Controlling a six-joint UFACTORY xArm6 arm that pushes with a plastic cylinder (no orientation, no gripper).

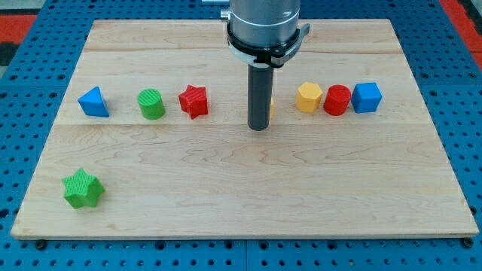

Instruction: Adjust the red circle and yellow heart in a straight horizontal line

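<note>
At the view's far left, on the wooden bench [241,226], a blue triangle [93,102] begins a loose row across the upper half. Below it, near the view's bottom-left corner and well apart from everything else, sits a green star [82,188]. Moving right along the row come a green cylinder [151,104] and, just beside it, a red star [193,101].

Next comes my rod [260,94], hanging upright from the view's top centre. My tip [259,129] rests on bare wood slightly below the row's line, between the red star and the group on the right. My end effector is only this rod: it grasps nothing and is neither clenched nor released. A thin yellow sliver [272,106] peeks out at the rod's right edge. The rod hides too much of it for me to tell its shape, or whether it touches the rod.

Right of that stand a yellow hexagon [309,97], then the red circle [337,100], then a blue block [367,97]. These three are packed close, neighbours touching or nearly so. The red circle sits a shade lower than the two beside it.

All the blocks lie directly on the bench.
</note>
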